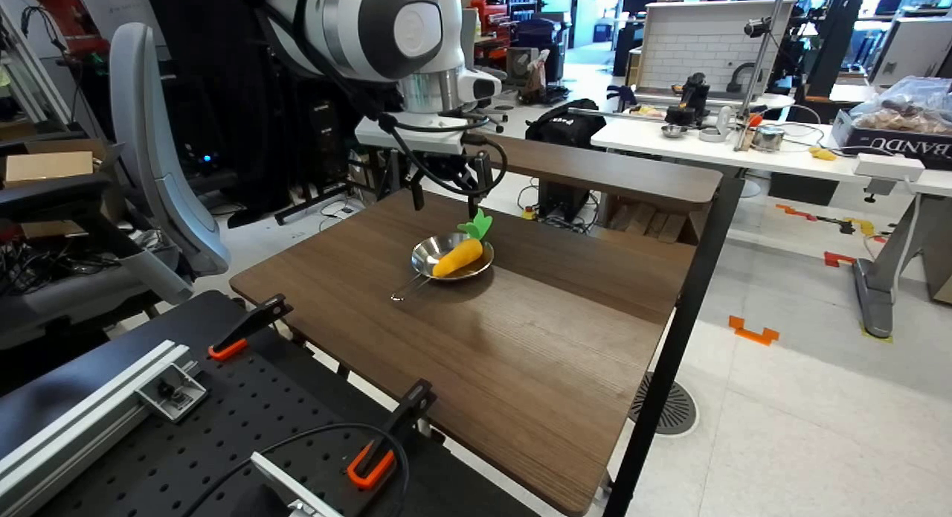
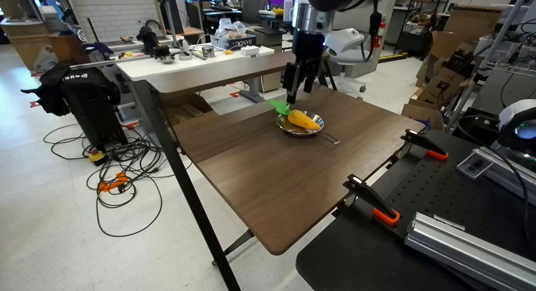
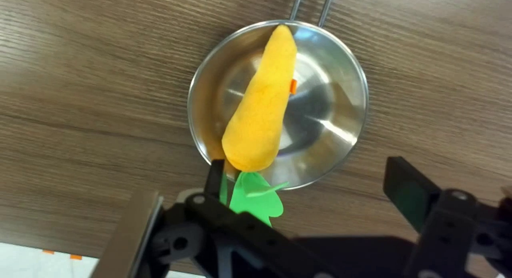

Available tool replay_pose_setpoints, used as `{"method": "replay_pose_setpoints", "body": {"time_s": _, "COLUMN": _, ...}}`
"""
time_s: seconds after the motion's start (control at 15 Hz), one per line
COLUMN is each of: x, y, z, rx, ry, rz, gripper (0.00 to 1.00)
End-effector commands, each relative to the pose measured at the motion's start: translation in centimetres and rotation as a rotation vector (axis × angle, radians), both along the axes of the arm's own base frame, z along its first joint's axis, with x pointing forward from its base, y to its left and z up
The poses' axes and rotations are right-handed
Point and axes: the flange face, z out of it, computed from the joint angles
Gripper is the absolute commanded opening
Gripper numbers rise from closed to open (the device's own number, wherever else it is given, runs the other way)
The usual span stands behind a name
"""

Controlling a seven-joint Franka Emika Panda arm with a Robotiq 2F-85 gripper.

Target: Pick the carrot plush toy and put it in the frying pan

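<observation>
The carrot plush toy, orange-yellow with a green leaf tuft, lies inside the frying pan in both exterior views (image 1: 457, 257) (image 2: 303, 120) and the wrist view (image 3: 262, 106). Its tuft hangs over the pan rim. The shiny silver frying pan (image 1: 428, 253) (image 2: 289, 126) (image 3: 340, 106) sits on the brown table, its thin wire handle pointing away from the gripper in the wrist view. My gripper (image 1: 446, 201) (image 2: 300, 96) (image 3: 307, 162) is open and empty above the tuft side of the pan. In the wrist view, one finger overlaps part of the tuft; the fingertips stand apart.
The brown wooden table (image 1: 535, 361) has a raised shelf (image 1: 610, 167) at its far side. Clamps (image 1: 390, 435) (image 2: 372, 199) hold the near edge beside a black perforated board (image 1: 245, 428). A black table leg (image 1: 677, 338) rises at one side.
</observation>
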Motion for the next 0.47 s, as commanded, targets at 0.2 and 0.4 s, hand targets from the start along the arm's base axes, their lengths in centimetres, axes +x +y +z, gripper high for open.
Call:
{"method": "replay_pose_setpoints", "body": {"time_s": 0.2, "x": -3.7, "y": 1.2, "z": 5.8, "rx": -0.016, "ry": -0.045, "rz": -0.003, "gripper": 1.0}}
{"method": "replay_pose_setpoints", "body": {"time_s": 0.4, "x": -2.8, "y": 1.0, "z": 5.3, "rx": -0.008, "ry": -0.05, "rz": 0.003, "gripper": 1.0}}
